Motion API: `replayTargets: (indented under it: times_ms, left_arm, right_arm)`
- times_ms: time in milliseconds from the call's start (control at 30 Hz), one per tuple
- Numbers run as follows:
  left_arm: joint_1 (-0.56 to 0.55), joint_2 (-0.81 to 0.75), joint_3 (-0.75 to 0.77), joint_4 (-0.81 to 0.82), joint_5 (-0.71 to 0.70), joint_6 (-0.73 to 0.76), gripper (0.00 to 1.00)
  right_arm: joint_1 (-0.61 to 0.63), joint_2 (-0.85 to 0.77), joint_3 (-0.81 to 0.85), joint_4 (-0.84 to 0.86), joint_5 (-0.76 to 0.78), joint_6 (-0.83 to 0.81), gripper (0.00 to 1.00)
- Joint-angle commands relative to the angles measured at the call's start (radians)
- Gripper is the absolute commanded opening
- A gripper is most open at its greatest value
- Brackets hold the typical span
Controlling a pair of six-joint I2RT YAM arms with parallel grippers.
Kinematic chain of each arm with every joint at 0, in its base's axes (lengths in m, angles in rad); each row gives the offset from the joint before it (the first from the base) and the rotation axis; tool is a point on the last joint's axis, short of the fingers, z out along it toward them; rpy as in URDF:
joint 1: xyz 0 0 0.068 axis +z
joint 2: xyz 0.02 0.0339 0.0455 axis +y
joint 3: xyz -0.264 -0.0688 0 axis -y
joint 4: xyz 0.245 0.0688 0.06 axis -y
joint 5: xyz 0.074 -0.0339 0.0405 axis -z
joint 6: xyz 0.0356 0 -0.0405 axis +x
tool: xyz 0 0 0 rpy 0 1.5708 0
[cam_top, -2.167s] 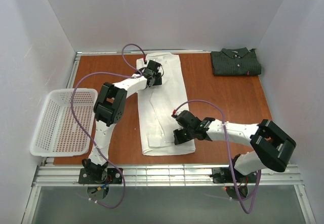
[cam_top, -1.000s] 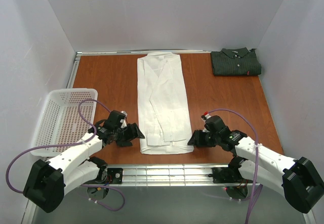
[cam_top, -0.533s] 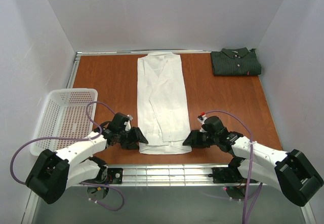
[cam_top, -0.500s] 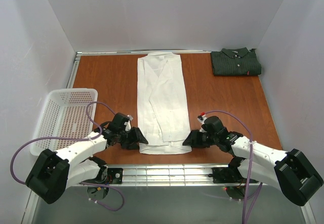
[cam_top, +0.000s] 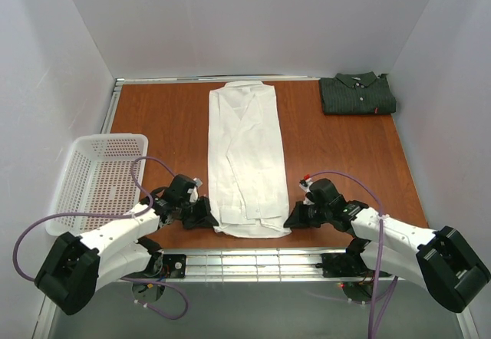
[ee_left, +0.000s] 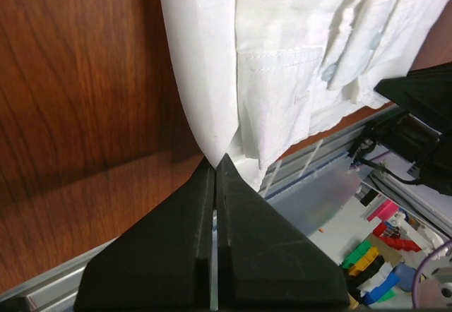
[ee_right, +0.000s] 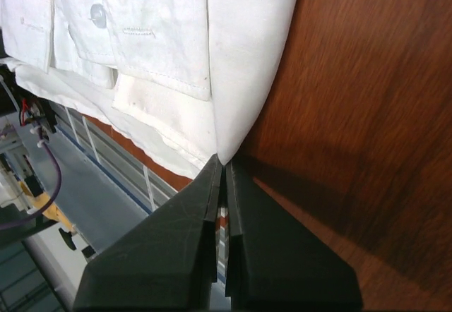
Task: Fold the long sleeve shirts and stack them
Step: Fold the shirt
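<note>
The plain white collared cloth shirt [cam_top: 247, 155] lies lengthwise on the tabletop [cam_top: 169, 116], collar at 12 o'clock, hem at 6 o'clock; the folded dark grey-green striped shirt [cam_top: 357, 93] sits at 2 o'clock. We see the left claw [cam_top: 205, 218] and right claw [cam_top: 291, 218] each pinched fully closed on a hem corner. We judge the step in hand to be the hem-to-collar fold: raise both corners evenly toward 12 o'clock.

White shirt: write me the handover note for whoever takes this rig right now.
Left gripper: fingers shut on the white shirt, near left corner.
Right gripper: fingers shut on its near right corner.
White shirt lies folded into a long strip in the middle of the table, collar at the far side.
Dark shirt: folded, far right corner.
Done: dark shirt folded, white narrowed.
Left: fold white hem to collar, then stack the two.
</note>
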Motion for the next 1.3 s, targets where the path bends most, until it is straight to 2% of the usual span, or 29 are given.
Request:
replayTargets:
  times_ms: [0,200,367,600,933,1267]
  left_arm:
    - [-0.002,-0.073,0.022,-0.11,0.019,-0.014,0.0]
    - [0.0,-0.13,0.104,-0.2,0.014,-0.02,0.0]
    - [0.0,-0.055,0.211,-0.199,-0.073,-0.006,0.0]
    - [0.035,0.106,0.38,-0.13,-0.153,0.045,0.0]
    - [0.239,0.336,0.645,-0.004,-0.165,0.114,0.0]
    - [0.3,0.655,0.828,0.12,-0.159,0.16,0.0]
  right_arm:
    - [0.0,-0.049,0.037,-0.138,-0.02,-0.05,0.01]
    - [0.0,-0.135,0.124,-0.213,-0.027,-0.039,0.01]
    - [-0.014,-0.098,0.254,-0.273,0.053,-0.1,0.01]
    - [-0.127,0.075,0.466,-0.275,0.045,-0.201,0.01]
    - [-0.253,0.366,0.811,-0.241,-0.011,-0.286,0.01]
    - [-0.324,0.724,1.127,-0.217,-0.085,-0.341,0.01]
